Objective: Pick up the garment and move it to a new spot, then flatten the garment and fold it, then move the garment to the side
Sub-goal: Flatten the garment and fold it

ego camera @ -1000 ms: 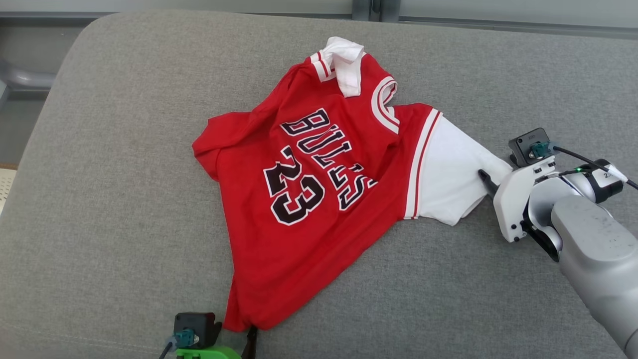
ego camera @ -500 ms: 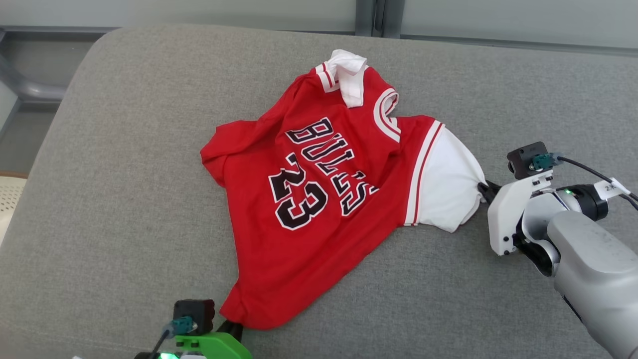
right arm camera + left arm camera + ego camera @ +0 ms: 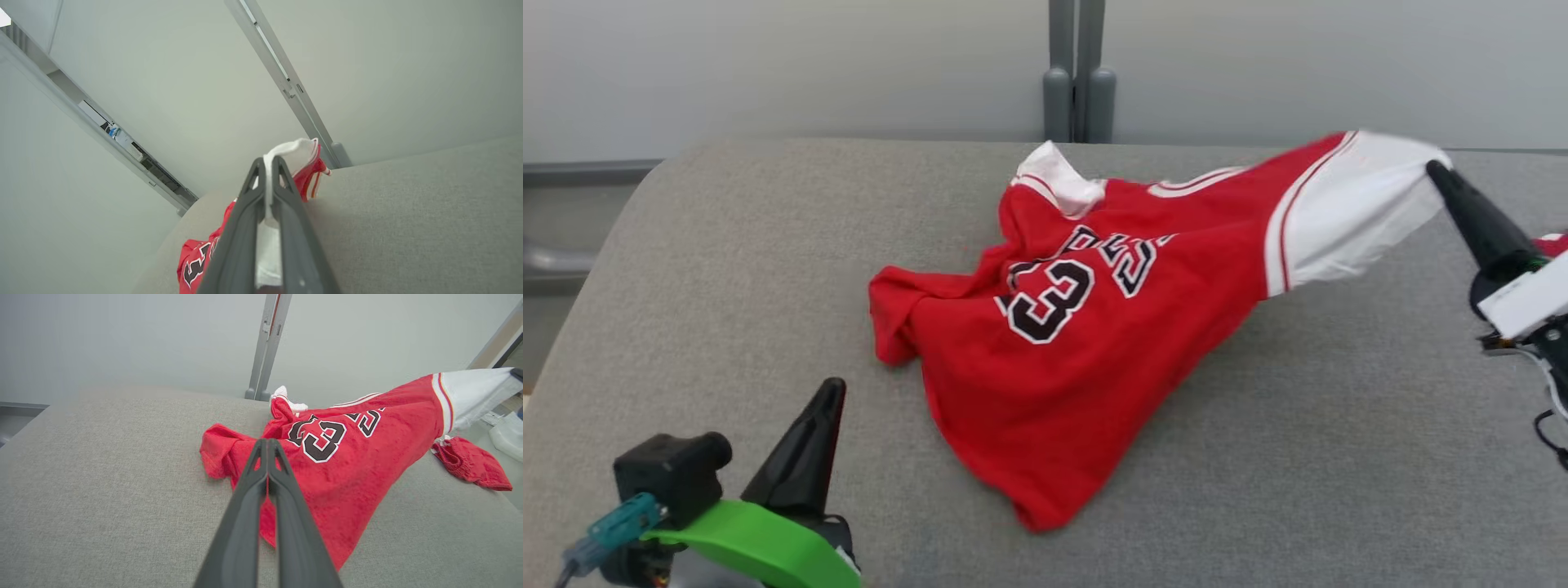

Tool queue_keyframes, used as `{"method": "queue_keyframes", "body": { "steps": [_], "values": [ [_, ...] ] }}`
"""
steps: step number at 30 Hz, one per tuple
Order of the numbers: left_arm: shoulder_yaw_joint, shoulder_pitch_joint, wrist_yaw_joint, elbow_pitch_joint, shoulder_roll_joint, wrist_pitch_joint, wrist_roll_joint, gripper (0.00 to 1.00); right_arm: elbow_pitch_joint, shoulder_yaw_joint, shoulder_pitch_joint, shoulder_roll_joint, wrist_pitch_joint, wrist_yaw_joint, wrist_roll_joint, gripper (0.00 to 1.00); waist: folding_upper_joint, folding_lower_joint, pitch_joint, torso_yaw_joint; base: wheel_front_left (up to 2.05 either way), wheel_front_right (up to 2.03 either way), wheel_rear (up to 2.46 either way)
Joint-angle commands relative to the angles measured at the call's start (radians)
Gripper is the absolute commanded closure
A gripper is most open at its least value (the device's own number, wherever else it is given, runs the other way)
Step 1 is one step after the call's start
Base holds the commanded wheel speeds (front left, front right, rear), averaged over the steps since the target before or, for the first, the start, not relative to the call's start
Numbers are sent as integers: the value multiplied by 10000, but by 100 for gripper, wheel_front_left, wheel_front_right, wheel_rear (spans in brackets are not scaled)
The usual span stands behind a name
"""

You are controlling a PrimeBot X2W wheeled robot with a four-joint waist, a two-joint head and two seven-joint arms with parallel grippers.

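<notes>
The right gripper (image 3: 1437, 171) is pinching the white sleeve (image 3: 1347, 212) of the shirt (image 3: 1086, 367) up off the grey cushion (image 3: 727, 286) where the rest is lying bunched — the left gripper (image 3: 832, 388) is closed on nothing, clear of the cloth — so a one-sided pull is risking the sleeve slipping free.

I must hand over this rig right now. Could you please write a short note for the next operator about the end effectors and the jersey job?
Left end effector: shut, empty, to the left of the garment and apart from it.
Right end effector: shut on the white sleeve of the red fabric jersey printed with a black 23, holding that sleeve raised.
Jersey: the body lies crumpled on the grey padded fabric surface. A small red cloth lies separately on the robot's right.
Done: one sleeve grasped and lifted.
Left: carry to a new spot, flatten, fold, move aside.
</notes>
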Motion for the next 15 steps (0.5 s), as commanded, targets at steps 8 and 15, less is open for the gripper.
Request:
{"method": "queue_keyframes", "body": {
  "steps": [8, 15],
  "values": [
    [223, 688, 211, -1195, 174, 685, -553, 100, -2394, -1755, 1251, -461, 784, -2, -128, 100, 0, 0, -429, -1092, 0, 0, 0],
    [-271, 735, 115, -645, -117, 418, -540, 100, -2958, -2488, 1863, 132, 1826, -2, -1395, 100, 0, 0, -296, -1218, 0, 0, 0]
  ]
}}
